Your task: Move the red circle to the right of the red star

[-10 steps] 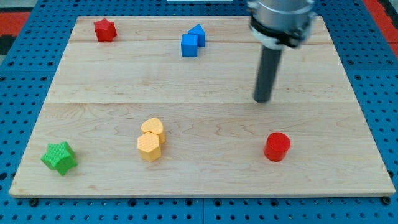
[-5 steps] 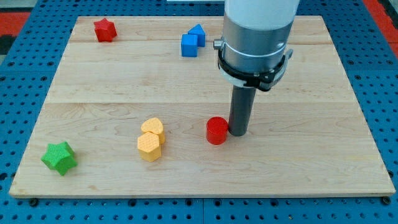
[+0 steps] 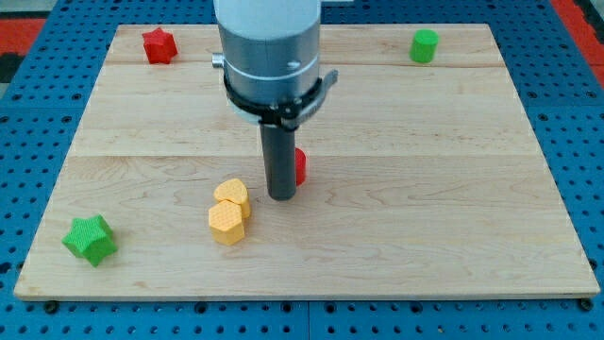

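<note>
The red circle (image 3: 300,165) sits near the board's middle, mostly hidden behind my rod; only its right edge shows. My tip (image 3: 281,196) is on the board just in front of and to the left of the red circle, touching or nearly touching it. The red star (image 3: 159,45) lies at the view's top left, far up and left of the tip. The arm's body covers the top middle of the board.
Two yellow blocks, a heart (image 3: 232,196) and a hexagon (image 3: 226,224), lie just left of the tip. A green star (image 3: 91,239) is at the bottom left. A green cylinder (image 3: 425,45) is at the top right. The wooden board (image 3: 453,189) rests on a blue pegboard.
My tip has moved left and slightly up, and the red circle moved up-left with it. The arm now hides the blue blocks and uncovers the green cylinder.
</note>
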